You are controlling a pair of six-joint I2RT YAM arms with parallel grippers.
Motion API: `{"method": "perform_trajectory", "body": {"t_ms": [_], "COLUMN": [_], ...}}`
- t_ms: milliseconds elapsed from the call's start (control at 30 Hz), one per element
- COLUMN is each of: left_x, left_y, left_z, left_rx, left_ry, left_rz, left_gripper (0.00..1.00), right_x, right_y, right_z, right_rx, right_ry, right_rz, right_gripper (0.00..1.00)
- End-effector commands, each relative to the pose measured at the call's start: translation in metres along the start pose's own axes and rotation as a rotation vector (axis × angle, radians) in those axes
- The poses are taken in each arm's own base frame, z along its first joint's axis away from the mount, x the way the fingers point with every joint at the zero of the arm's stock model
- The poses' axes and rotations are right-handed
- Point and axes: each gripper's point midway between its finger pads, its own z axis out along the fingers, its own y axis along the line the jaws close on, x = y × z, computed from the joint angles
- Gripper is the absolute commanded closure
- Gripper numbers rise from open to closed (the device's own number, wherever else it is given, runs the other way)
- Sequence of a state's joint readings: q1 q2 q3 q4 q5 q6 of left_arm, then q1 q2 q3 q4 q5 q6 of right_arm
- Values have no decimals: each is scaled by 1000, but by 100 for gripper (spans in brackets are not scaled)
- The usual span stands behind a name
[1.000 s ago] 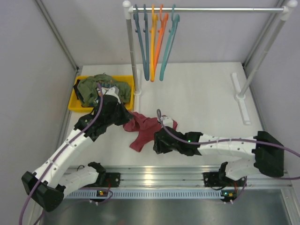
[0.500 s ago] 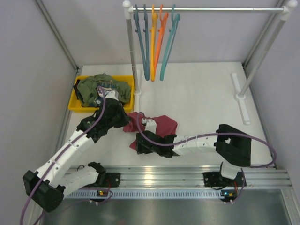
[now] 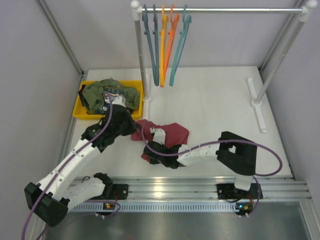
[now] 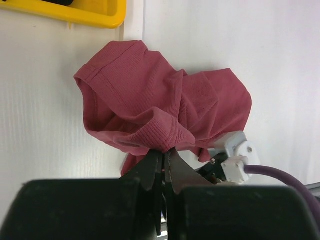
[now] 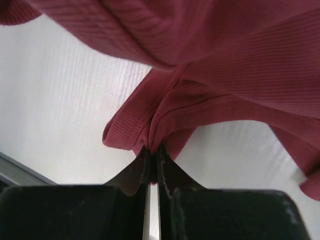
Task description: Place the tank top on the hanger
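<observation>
Looking down from the top external view, I see the tank top lying crumpled on the white table, between my two arms and just right of the yellow bin. My left gripper meets the cloth at its left edge, and my right gripper sits at its near-left corner. From up here I cannot tell how either pair of jaws stands. The hanger hangs on the rail at the back. It is the rightmost in a row with the slate-blue hangers, a yellow hanger and an orange hanger, and it is well apart from the tank top. An olive-green garment fills the bin.

On the left wrist view, the left gripper is pressed together on a ribbed hem fold of the tank top. The rest of the cloth bunches in a mound beyond the tips. A corner of the yellow bin shows at the top left. At the lower right, the white end of the right arm and its purple cable stick out from beside the cloth.

On the right wrist view, the right gripper is pinched tight on another seamed edge of the tank top. The fabric spreads across the top of the frame, with bare table below and to the left.
</observation>
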State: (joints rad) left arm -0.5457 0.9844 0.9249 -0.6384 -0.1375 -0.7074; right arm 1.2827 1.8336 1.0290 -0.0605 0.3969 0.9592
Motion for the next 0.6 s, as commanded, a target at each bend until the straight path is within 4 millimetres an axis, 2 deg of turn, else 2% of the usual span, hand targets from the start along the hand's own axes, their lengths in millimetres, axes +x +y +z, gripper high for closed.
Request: {"method": "perform_trajectory", "body": {"t_ms": [0,33,133,167,200,233,300,333,367,433,467,500,533,567], "left_x": [-15,-15,-24,-33,-38,-41,-60,-66,-82,-96,-112,-118,-126,-140], "left_y": [-6,-7,-13,-20,-22,-24,-37,-41,-51,-62,-73,-79,-84,-94], "left_z": [-5,-6,-13,-20,-24,-28,-42,-48,-61,-73,-89,-92,-99,-111], "left_rx": [27,31,44,61,68,69,100,109,138,162,194,204,219,244], "left_ry": [-55,-53,-61,-80,-91,-94,-137,-151,-188,-216,-255,-263,-282,-315], "left_rz": [17,23,49,53,67,74,88,92,92,100,101,107,107,103], "left_gripper": [100,100,100,100,100,100,100,100,100,100,100,100,100,100], "right_x": [-32,-41,-60,-79,-83,-106,-135,-158,-168,-192,-211,-220,-236,-247], "right_y": [3,-2,-23,-22,-32,-35,-38,-44,-47,-60,-60,-63,-62,-67], "right_z": [-34,-51,-85,-112,-126,-153,-186,-216,-229,-259,-277,-288,-309,-318], "right_rx": [1,-10,33,-4,20,5,1,6,6,25,15,21,-2,11], "right_ry": [-114,-138,-190,-236,-242,-314,-385,-450,-475,-538,-581,-605,-640,-664], "right_rz": [21,33,36,64,37,63,56,73,71,58,78,51,65,64], "right_gripper": [100,100,100,100,100,100,100,100,100,100,100,100,100,100]}}
